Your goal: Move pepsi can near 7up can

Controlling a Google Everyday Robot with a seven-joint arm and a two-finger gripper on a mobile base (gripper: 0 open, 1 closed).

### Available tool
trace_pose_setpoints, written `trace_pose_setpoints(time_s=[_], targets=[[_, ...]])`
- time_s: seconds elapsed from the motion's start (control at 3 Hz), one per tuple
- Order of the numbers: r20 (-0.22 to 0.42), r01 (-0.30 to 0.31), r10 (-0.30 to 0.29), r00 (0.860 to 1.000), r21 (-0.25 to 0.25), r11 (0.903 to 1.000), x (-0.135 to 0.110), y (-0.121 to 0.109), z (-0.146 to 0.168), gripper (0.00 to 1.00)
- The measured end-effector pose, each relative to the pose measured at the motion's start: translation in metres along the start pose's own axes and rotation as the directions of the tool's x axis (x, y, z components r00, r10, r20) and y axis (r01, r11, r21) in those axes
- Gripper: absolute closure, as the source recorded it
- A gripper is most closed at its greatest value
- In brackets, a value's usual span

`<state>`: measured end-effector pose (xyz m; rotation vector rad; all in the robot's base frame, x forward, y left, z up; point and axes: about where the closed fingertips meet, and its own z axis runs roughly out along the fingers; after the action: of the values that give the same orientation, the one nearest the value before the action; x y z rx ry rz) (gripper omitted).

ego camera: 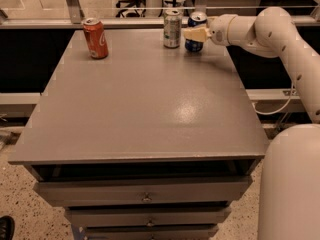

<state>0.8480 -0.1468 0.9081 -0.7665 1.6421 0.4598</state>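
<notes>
**Pepsi can being let go, just beside the 7up can at the far edge**

We are looking at the gripper (191,33) reaching in from the right at the far edge of the grey table (150,99). It is sitting at mid-height on the pepsi can (195,45). The near finger (196,34) is lying flat across the can's front and the far one is hidden behind it. We are reading that as the gripper letting go of the pepsi can. The can is standing upright with its base at or just above the table top; we cannot tell which. It is standing just to the right of the 7up can (172,29), with a narrow gap showing between them. The orange-red can (95,38) is standing well apart at the far left.

We are judging the task as nearly done, with the letting go under way.

On handling, we are treating the can as a thin metal shell. It is stiff enough for a mid-body pinch, smooth and a little slippery, and easy to dent if it is empty. We cannot tell from here whether it is full. The mid-height hold we are seeing released is the sensible one, since it is clear of the tapered top and low enough to stop tipping. We are expecting the release to need straight opening and a clean retreat to the right, because a sideways brush could topple either can.
</notes>
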Motion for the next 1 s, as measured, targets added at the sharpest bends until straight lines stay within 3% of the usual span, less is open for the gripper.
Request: trace_pose_setpoints(time_s=[0.33,0.67,1.0], targets=[[-0.001,-0.011,0.011,1.000,-0.015,0.9998,0.004,0.003,0.007,0.05],[0.008,-0.014,0.014,1.000,-0.042,0.9990,0.002,0.009,0.016,0.00],[0.036,0.005,-0.003,0.999,-0.060,0.9982,-0.007,0.017,0.003,0.00]])
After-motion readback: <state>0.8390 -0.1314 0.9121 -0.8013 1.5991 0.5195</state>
